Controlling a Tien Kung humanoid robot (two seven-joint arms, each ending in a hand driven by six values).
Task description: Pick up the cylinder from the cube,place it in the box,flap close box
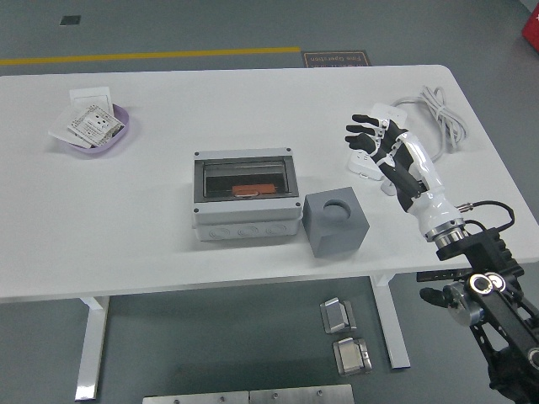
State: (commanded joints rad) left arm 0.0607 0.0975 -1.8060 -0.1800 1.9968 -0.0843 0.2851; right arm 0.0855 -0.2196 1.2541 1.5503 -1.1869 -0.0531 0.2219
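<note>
A grey box (245, 202) stands mid-table, its dark tinted flap lying down over the opening. Through the flap I see an orange-red object (253, 189) inside. Just right of the box sits the grey cube (335, 222), whose round top hole is empty. My right hand (373, 139), black and white, hovers right of and beyond the cube with its fingers spread, holding nothing. It hangs over a white power strip. The left arm is out of view.
A purple bowl (94, 132) with white cards sits at the far left. A white power strip with coiled cable (431, 110) lies at the far right, partly under my hand. The table's near edge (210, 289) runs just below the box and cube.
</note>
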